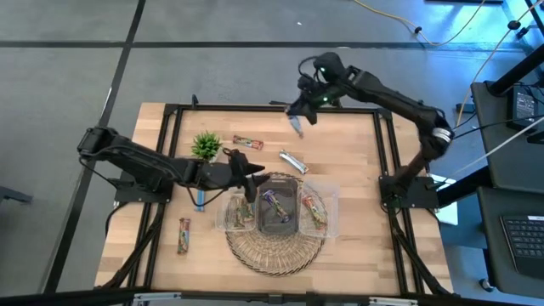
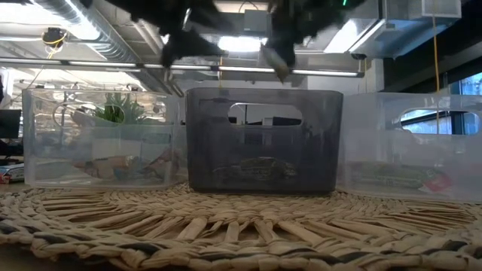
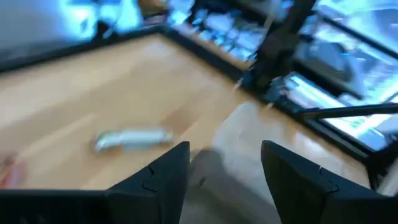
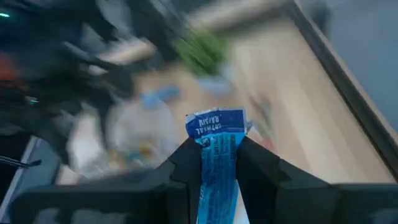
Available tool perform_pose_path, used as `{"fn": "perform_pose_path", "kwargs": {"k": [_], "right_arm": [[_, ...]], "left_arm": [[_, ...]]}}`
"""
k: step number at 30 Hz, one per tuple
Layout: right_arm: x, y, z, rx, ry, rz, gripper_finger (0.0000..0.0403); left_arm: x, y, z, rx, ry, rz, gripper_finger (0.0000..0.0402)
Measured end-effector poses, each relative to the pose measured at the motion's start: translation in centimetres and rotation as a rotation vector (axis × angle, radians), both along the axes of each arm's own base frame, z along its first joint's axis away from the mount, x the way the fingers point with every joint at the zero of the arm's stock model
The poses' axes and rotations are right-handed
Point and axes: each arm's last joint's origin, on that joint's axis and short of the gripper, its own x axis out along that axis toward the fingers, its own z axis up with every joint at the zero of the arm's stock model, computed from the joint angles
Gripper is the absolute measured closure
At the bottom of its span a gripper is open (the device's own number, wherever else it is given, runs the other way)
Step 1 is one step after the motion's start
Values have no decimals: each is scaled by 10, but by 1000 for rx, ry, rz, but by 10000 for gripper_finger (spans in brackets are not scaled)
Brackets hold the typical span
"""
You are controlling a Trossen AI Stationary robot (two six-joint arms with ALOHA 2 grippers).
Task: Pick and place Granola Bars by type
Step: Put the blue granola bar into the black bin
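Observation:
My right gripper (image 1: 297, 117) is raised near the table's far edge, shut on a blue granola bar (image 4: 217, 134). My left gripper (image 1: 250, 185) is open and hovers at the left end of the clear tray (image 1: 333, 197), touching nothing. In the left wrist view a silver bar (image 3: 133, 138) lies flat on the wood beyond the open fingers. Loose bars lie flat on the table: red-brown (image 1: 247, 142), silver (image 1: 293, 160), blue (image 1: 200, 201) and tan (image 1: 184, 235). Other bars lie inside the tray's compartments (image 1: 276, 208). My right gripper pinches the blue bar between its two fingers (image 4: 184, 163). The fingers lie along the bar, and its crimped end (image 4: 216, 122) sticks out past the fingertips. The bar is lifted clear of the table.
The tray sits on a round wicker mat (image 1: 274, 253) at the table's near middle. In the low view it shows as a clear bin (image 2: 102, 135), a dark bin (image 2: 263, 139) and a clear bin (image 2: 410, 143). A small green plant (image 1: 206, 144) stands left of the red-brown bar.

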Motion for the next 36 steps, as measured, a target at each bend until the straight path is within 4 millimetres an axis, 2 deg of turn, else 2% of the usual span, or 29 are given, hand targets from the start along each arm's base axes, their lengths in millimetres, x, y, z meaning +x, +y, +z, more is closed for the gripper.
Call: {"fn": "perform_pose_path", "kwargs": {"k": [3,7,10,13,18,22,29,36], "right_arm": [[4,39,37,-60,-162,74,311],[-5,94,82,-133,-368,202,311],[-12,129,103,-186,-475,251,311],[-13,158,113,-252,-533,241,311],[-2,190,110,-363,-543,188,311],[11,205,103,-409,-532,154,311],[34,212,83,-408,-477,159,311],[48,213,64,-378,-388,170,311]], "left_arm": [[8,-1,4,116,-53,-79,210],[14,-3,11,315,-102,-159,210],[17,-5,16,399,-165,-187,210],[19,-6,22,446,-234,-203,210],[18,-6,29,466,-292,-193,210],[18,-6,29,469,-299,-200,210],[18,-6,29,462,-302,-202,210],[18,-6,31,461,-321,-197,210]]}}
